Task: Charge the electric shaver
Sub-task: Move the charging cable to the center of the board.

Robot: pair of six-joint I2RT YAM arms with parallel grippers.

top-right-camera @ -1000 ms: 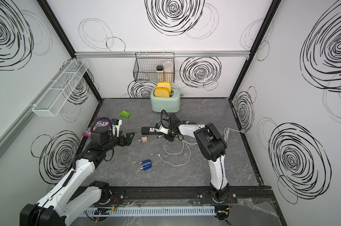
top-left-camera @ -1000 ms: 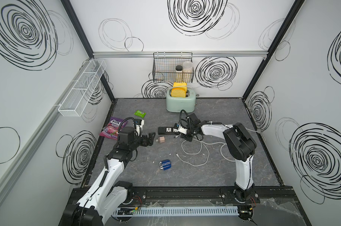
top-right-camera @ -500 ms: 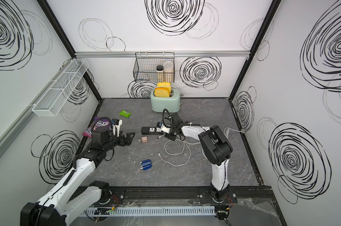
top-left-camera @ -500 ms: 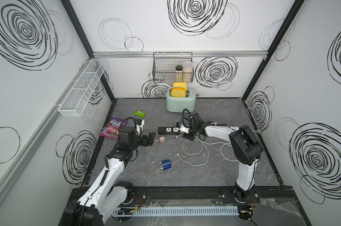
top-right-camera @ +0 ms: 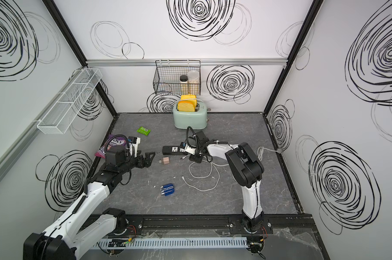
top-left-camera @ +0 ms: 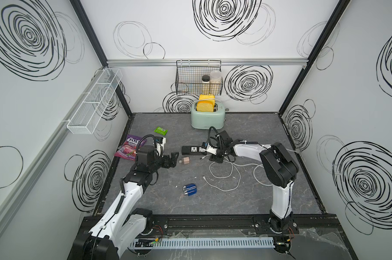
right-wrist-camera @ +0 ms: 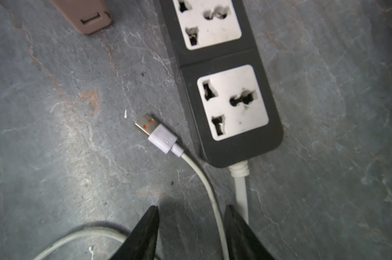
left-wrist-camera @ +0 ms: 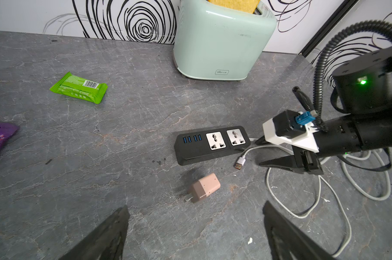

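A white USB cable (right-wrist-camera: pixel 213 198) lies between the parted right hand (right-wrist-camera: pixel 191 208), beside the power strip (right-wrist-camera: pixel 217 58).

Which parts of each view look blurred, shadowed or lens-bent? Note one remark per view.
Right wrist view: white USB plug sharp; black fingertips of the right gripper blurred, a dark shadow between them on the grey stone-patterned table. Left wrist view: mint-green toaster bulges with wide-angle distortion. Both top views: even light, faint shadows.
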